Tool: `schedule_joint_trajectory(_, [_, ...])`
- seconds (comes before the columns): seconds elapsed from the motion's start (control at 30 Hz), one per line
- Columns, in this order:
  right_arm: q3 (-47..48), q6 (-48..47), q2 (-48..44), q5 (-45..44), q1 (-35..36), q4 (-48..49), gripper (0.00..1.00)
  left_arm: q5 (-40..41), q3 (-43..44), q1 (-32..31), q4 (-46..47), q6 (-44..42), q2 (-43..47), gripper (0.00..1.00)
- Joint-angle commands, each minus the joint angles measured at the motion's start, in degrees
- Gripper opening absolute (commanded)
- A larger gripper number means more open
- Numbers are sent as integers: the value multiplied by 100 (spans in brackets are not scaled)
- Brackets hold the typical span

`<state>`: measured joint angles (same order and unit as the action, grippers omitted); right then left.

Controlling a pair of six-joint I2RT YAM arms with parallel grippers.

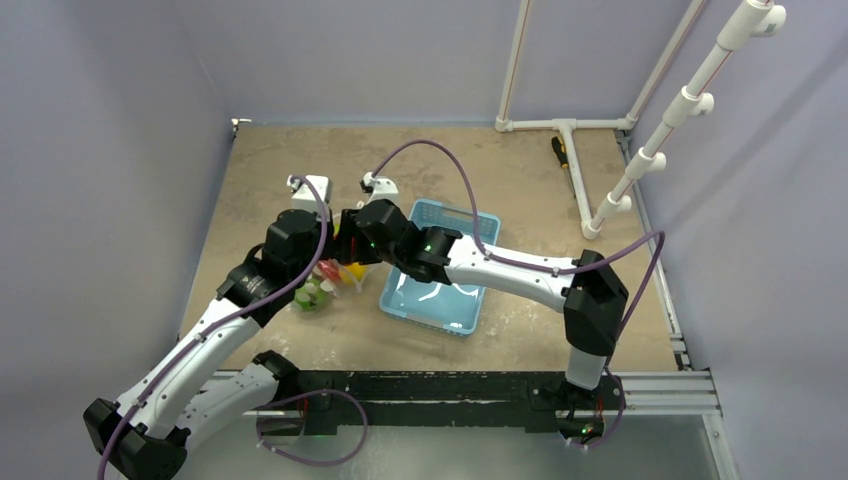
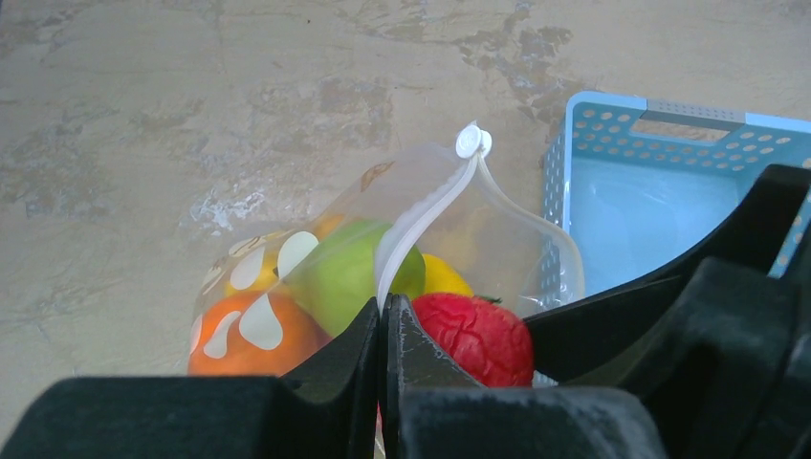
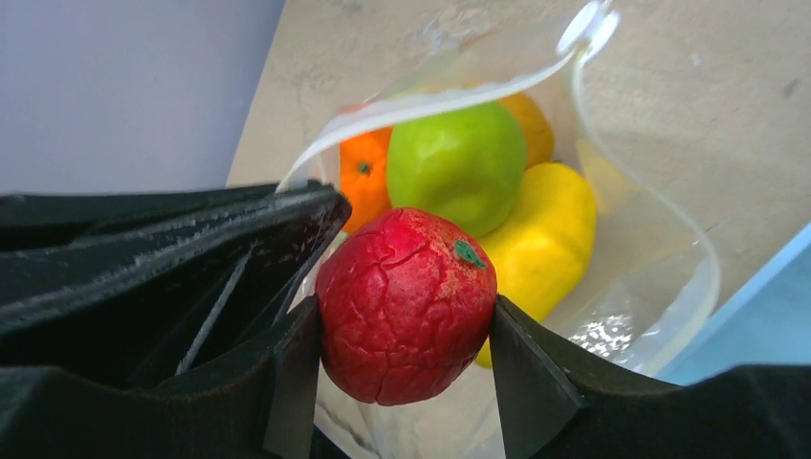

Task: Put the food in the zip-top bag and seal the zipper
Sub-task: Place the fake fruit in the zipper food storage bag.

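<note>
Mottled tabletop (image 2: 143,115); left end effector (image 2: 385,308) clamped on zipper (image 2: 423,215), right (image 3: 404,320) on wrinkled red fruit (image 3: 406,287).

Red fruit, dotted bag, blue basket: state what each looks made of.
Red wrinkled toy fruit: probably painted foam or soft rubber, since its semi-gloss skin is cracked all over. Transparent white-dotted zip-top bag: thin glossy plastic film, creased and see-through. Light-blue perforated basket: rigid moulded plastic with a satin sheen and rows of regular holes.
</note>
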<state>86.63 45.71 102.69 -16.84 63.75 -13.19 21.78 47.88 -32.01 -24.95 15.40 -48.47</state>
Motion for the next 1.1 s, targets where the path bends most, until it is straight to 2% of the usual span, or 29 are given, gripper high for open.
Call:
schedule_joint_trajectory(0.0, [-127,-137,19,647,24,639,33,-25,17,-20,139,18,66,0])
schedule_joint_trajectory(0.1, [-160,-150,47,713,24,662,44,-16,13,-25,139,16,66,0])
schedule_joint_trajectory(0.23, [-195,-142,37,697,24,556,69,6,19,-25,133,17,73,0])
schedule_joint_trajectory(0.43, [-334,-129,-215,665,24,481,88,18,12,-25,131,18,92,0])
schedule_joint_trajectory(0.57, [-332,-131,-384,466,24,401,90,27,16,-25,129,23,114,0])
schedule_joint_trajectory(1.07, [-556,171,-1312,-958,-20,-643,89,16,15,-24,131,14,119,0])
